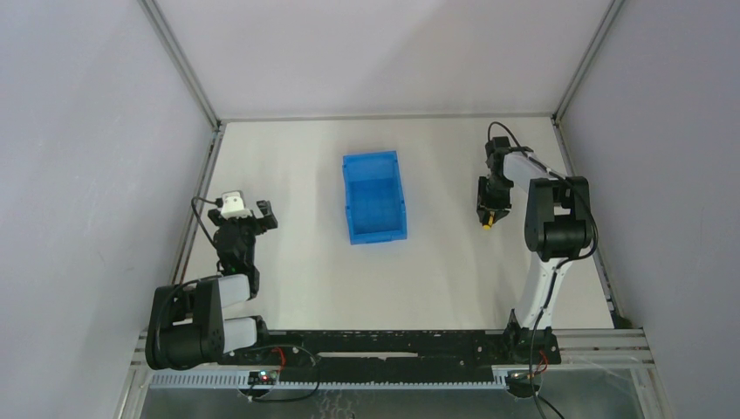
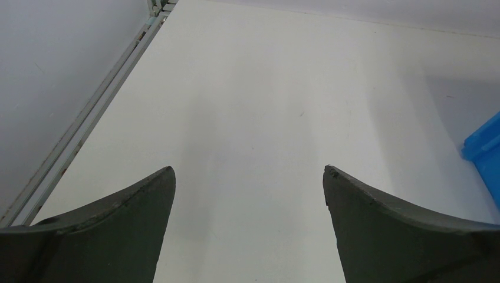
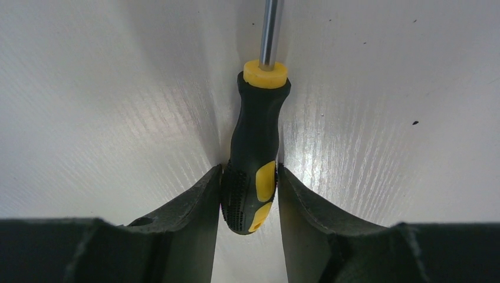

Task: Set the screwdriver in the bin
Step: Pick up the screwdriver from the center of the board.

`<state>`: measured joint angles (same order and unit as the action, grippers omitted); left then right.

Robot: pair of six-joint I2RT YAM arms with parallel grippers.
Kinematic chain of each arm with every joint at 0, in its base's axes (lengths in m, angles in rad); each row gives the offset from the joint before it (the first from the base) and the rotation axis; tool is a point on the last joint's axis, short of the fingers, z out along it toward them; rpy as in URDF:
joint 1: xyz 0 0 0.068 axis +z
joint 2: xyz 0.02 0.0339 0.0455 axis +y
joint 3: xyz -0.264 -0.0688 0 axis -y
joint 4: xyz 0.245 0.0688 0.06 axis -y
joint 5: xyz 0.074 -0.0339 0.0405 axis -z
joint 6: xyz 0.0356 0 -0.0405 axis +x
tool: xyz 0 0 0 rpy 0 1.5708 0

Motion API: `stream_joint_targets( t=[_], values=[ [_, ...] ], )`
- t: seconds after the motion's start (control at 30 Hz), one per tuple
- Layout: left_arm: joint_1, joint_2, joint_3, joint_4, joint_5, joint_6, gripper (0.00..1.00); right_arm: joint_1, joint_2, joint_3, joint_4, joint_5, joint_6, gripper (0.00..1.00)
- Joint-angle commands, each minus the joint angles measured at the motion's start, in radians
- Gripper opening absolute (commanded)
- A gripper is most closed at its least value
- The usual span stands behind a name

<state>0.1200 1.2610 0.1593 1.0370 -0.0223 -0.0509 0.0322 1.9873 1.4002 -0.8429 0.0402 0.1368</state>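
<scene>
Though the top view hides most of it under the wrist, the screwdriver (image 3: 257,138) shows plainly in the right wrist view. It sits between the fingers of the right gripper (image 3: 249,177), which are pressed against either side of the handle's butt end, pinching it.

- Long axis: the handle runs straight ahead from the gripper, and the yellow collar and metal shaft carry on beyond the fingertips and out of frame. The grip is far back, so the shaft end is likely to droop.
- Whether it rests on the table (image 1: 288,175) or is just off it, cannot tell.
- The bin (image 1: 378,234) lies to this gripper's left, well apart, long side toward it, and shows nothing inside. The table between them shows nothing in the way. Only the bin's near wall must be cleared, so the move calls for a lift first, then a carry leftward.
- The left gripper (image 1: 254,215) has its fingers spread wide and holds nothing. It sits beyond the bin's far side, well apart from the screwdriver. The right arm is clearly the nearer one.
</scene>
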Motion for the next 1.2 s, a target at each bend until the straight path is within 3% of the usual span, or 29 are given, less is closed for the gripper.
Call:
stream_joint_targets(
  t=[0.0,0.4,0.67,1.17],
  values=[
    [-0.005,-0.008,0.011,0.055,-0.002,0.020,1.00,-0.006,0.017,0.029,0.008,-0.006,-0.001,0.46],
    [-0.005,-0.008,0.010,0.055,-0.002,0.020,1.00,-0.008,0.010,0.023,0.007,-0.007,-0.001,0.31],
    [-0.005,-0.008,0.011,0.055,-0.002,0.021,1.00,-0.010,-0.014,0.036,-0.006,0.001,0.002,0.00],
    [-0.005,-0.008,0.011,0.054,-0.002,0.021,1.00,-0.006,-0.101,0.047,-0.037,0.018,0.004,0.00]
  ],
)
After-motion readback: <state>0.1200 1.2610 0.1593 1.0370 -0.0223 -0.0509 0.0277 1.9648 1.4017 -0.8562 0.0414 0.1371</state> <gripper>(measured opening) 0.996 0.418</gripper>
